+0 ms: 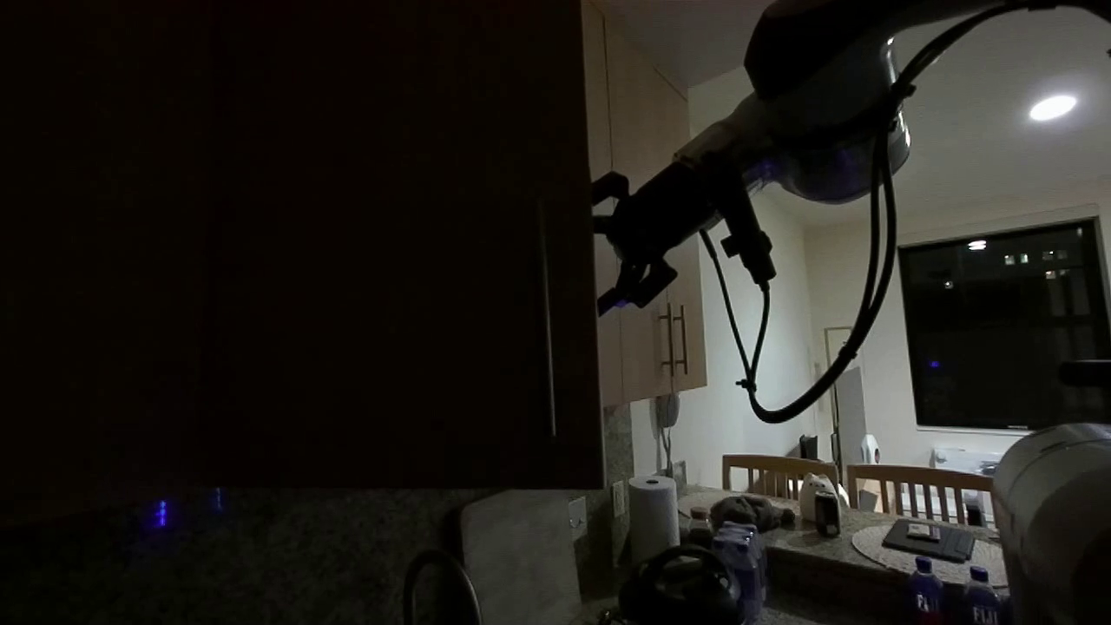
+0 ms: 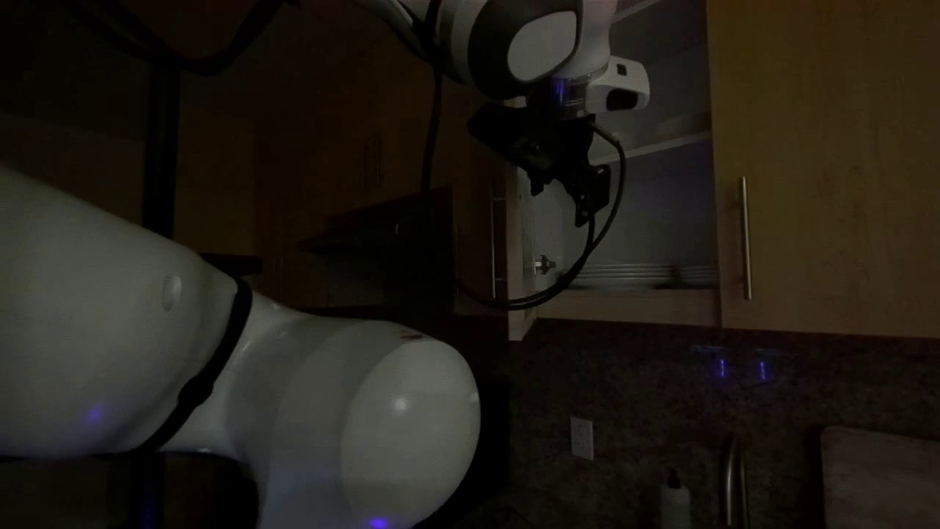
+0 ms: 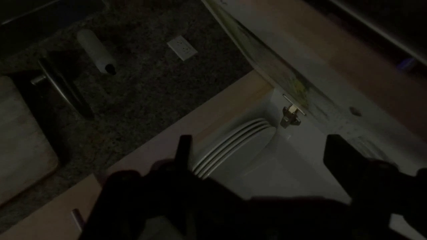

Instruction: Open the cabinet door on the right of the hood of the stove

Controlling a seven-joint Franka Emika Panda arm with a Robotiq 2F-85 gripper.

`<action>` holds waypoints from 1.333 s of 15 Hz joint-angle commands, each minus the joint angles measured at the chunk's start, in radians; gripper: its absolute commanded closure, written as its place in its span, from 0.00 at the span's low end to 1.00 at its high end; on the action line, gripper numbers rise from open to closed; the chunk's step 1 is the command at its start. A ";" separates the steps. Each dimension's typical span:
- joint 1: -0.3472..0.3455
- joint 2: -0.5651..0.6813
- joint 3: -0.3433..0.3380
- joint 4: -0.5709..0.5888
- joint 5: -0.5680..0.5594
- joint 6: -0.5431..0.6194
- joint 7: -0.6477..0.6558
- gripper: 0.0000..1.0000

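Observation:
The cabinet door stands swung open, its dark outer face and slim vertical silver bar handle filling much of an exterior view. In an exterior view the door is seen nearly edge-on, with its handle on the far face. My gripper is open and empty on the inner side of the door, before the open cabinet; the door's edge partly hides my gripper in an exterior view. In the wrist view the fingers of my gripper are wide apart. The door's pale inner face runs beside the hinge.
A stack of white plates lies inside the cabinet. A neighbouring door stands closed to the right. The dark hood is to the left. Below are a faucet, a soap bottle and a cutting board.

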 commanded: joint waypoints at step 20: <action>0.083 0.203 0.210 0.152 0.039 0.026 0.009 0.00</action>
